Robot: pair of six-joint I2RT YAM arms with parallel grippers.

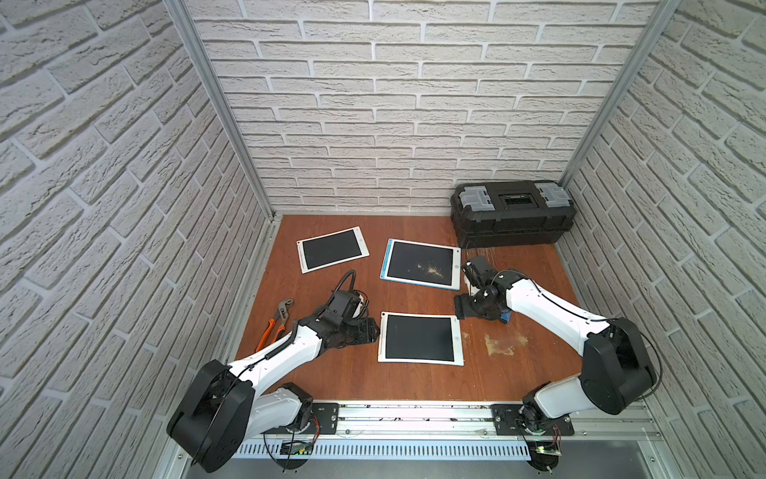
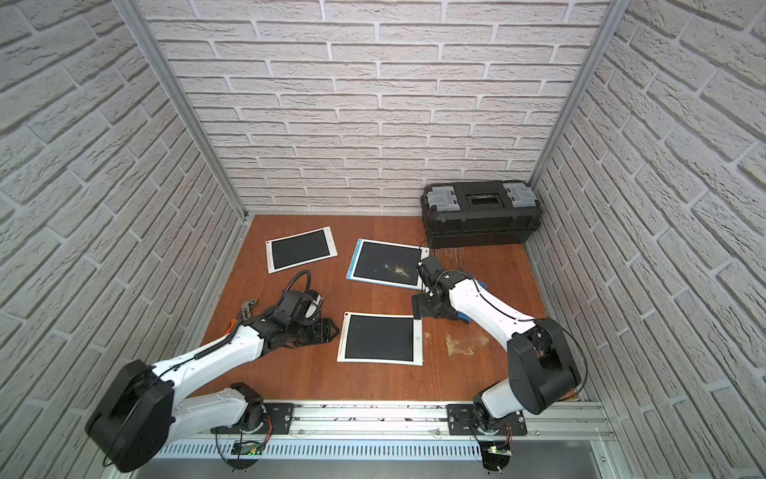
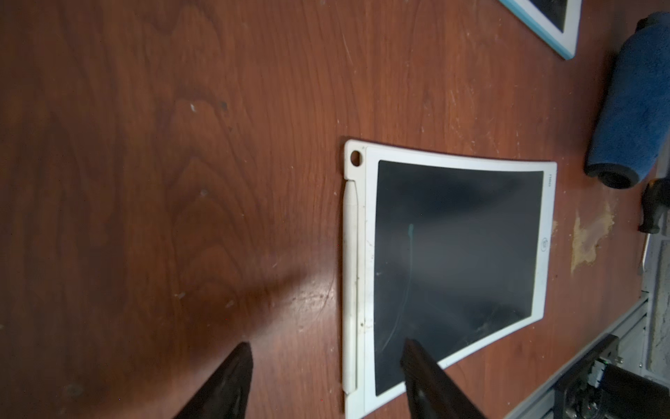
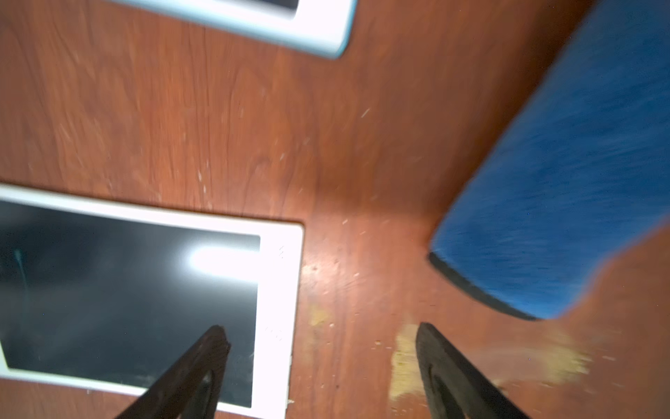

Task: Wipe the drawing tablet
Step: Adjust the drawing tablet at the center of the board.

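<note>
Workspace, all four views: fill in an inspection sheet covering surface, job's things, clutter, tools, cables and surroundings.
Surface: wooden table; pale stain beside the near tablet.
Job's things: three drawing tablets lying flat. The blue-edged tablet carries crumbs; the near tablet shows a faint line; the far tablet looks clean. A rolled-up blue cloth lies on the table.
Clutter: orange-handled pliers; black toolbox in the far corner.
Tools: left tool open, empty, at the near tablet's edge; right tool open, empty, cloth not gripped.
Cables: coiled cable along the left arm; no snag seen.
Surroundings: brick-pattern walls; metal rail in front.
</note>
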